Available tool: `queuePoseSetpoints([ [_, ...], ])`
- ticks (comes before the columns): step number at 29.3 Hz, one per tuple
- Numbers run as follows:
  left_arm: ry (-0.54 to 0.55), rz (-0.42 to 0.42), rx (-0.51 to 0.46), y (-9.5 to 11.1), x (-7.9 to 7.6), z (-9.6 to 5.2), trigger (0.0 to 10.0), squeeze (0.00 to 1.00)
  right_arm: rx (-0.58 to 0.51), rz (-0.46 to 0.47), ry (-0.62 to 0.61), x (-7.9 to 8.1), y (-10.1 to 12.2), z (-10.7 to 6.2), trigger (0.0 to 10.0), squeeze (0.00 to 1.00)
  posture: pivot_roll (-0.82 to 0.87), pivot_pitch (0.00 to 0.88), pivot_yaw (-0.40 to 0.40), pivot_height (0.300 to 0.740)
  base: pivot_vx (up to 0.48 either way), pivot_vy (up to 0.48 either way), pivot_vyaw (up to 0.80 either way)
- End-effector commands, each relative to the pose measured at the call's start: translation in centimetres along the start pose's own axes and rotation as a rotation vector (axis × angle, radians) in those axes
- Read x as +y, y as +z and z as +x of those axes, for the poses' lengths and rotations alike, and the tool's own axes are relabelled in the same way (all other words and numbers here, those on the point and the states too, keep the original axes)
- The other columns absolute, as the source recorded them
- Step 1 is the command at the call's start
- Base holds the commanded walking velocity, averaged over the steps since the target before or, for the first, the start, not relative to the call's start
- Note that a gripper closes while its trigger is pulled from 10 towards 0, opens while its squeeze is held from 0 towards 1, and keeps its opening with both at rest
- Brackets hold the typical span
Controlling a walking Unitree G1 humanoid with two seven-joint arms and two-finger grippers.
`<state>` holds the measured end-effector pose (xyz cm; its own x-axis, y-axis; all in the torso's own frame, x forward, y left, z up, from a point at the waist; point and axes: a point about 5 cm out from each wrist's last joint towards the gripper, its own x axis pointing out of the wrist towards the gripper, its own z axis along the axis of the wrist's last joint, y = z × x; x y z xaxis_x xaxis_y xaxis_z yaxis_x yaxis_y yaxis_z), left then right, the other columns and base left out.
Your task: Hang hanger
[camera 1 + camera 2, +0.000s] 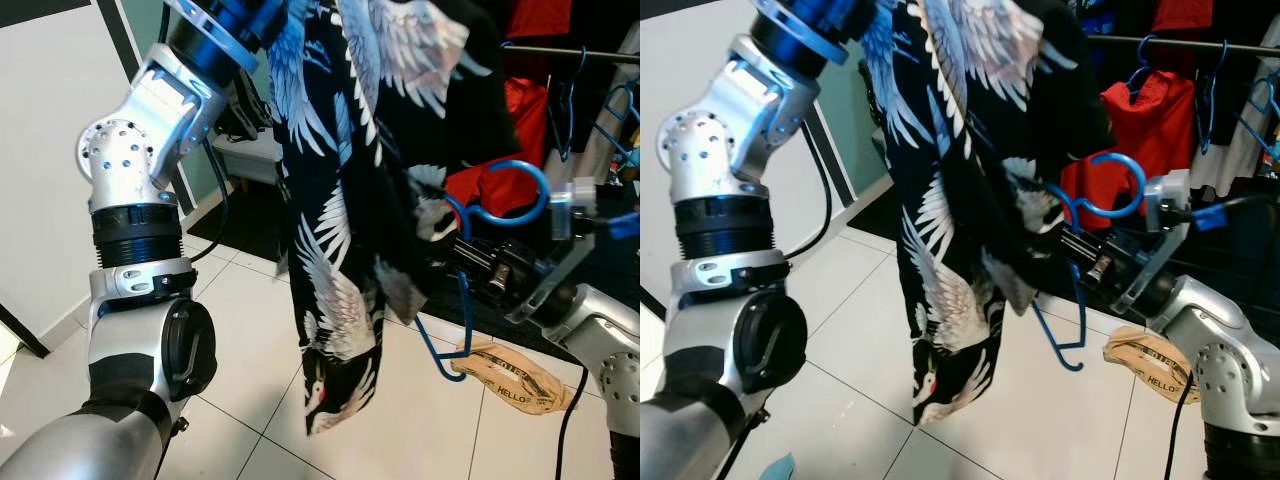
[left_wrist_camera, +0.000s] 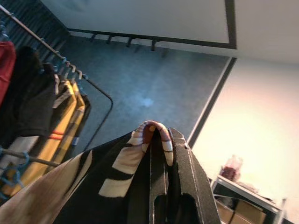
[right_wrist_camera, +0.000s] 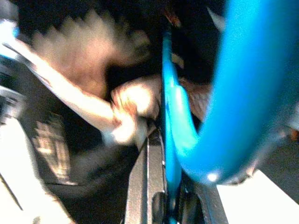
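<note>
Up high, the left arm [image 1: 140, 150] reaches above head level, and its left gripper [image 2: 161, 140] is pinched shut on a fold of the black shirt [image 1: 340, 200], a dark garment printed with white cranes. From that pinch the shirt hangs down in a long drape toward the white tiled floor [image 1: 240, 320] without touching it.

Over on the other side, the right gripper [image 3: 170, 140] is clamped on the blue hanger [image 1: 490, 195], its black fingers [image 3: 149, 177] closed against the hanger's thin blue wire just beside the shirt's cloth. The hanger's hook curls upward and its lower bar dips below the gripper, with part of the frame lost behind the shirt, so I cannot tell how far it sits inside the garment.

Behind them runs a clothes rail [image 1: 570, 52] with a red garment [image 1: 1155, 115] and more blue hangers. A brown paper bag [image 1: 520, 375] lies on the tiles near the right arm [image 1: 600, 330].
</note>
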<state>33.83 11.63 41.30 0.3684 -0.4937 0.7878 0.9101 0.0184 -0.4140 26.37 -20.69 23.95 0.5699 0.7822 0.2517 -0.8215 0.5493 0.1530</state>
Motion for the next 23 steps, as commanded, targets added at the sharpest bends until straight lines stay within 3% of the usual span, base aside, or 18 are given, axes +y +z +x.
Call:
queuePoseSetpoints([
  [1, 0.111, 0.051, -0.065, 1.4, 1.6, -1.3, 0.0, 0.0, -0.062, 0.014, 0.06, 0.8, 0.7, -0.2, 10.0, 0.0, -0.03, 0.025, 0.102, 0.74, 0.0, 0.0, 0.0],
  [14, 0.281, 0.18, -0.202, 5.8, 3.2, -4.2, 0.0, 0.0, -0.149, 0.014, 0.036, 0.4, 1.9, -1.2, 10.0, 0.0, -0.02, 0.026, 0.101, 0.74, 0.0, 0.0, 0.0],
  [21, 0.303, 0.169, -0.188, 5.5, 3.6, -4.9, 0.0, 0.0, -0.166, 0.014, 0.041, 0.4, 2.2, -1.2, 10.0, 0.0, -0.02, 0.024, 0.097, 0.74, 0.0, 0.0, 0.0],
  [23, 0.31, 0.129, -0.137, 3.6, 4.3, -5.1, 0.0, 0.0, -0.176, 0.022, 0.061, 0.5, 2.4, -1.1, 10.0, 0.0, -0.03, 0.019, 0.096, 0.74, 0.0, 0.0, 0.0],
])
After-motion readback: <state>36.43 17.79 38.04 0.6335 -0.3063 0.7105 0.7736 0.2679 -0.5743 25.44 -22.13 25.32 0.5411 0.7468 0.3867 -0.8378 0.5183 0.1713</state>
